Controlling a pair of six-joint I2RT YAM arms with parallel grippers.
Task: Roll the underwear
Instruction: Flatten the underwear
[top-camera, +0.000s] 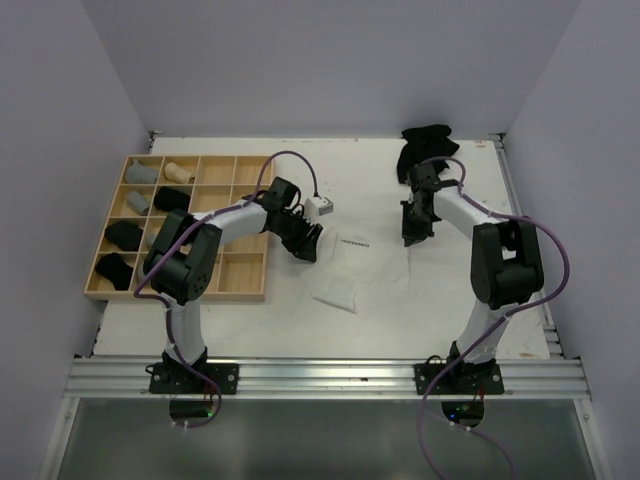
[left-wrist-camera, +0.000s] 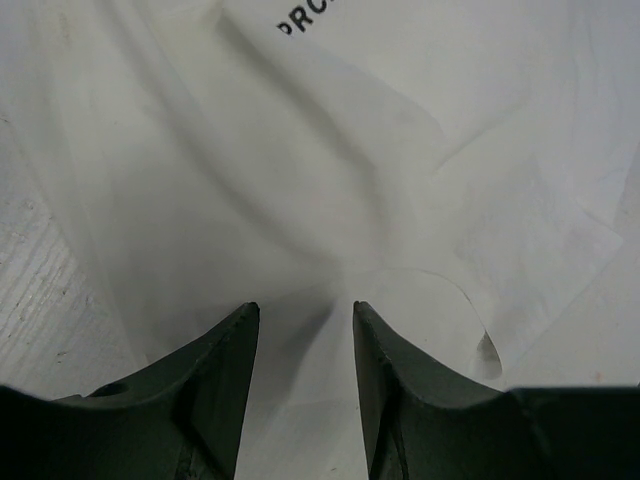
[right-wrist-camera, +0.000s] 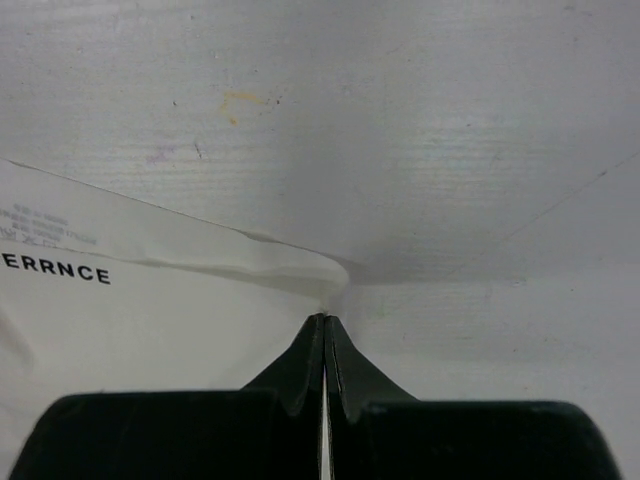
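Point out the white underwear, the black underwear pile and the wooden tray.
white underwear (top-camera: 365, 268): top view, its flat middle.
black underwear pile (top-camera: 428, 142): top view, centre of heap.
wooden tray (top-camera: 243, 272): top view, bare near compartment.

Bright, even overhead light, soft shadows; slight close-range blur in the 2 wrist views.

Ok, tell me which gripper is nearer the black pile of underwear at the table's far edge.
Right. The right gripper sits just in front of the black pile, shut on the white underwear's right corner. The left gripper is farther away, open over that garment's left side.
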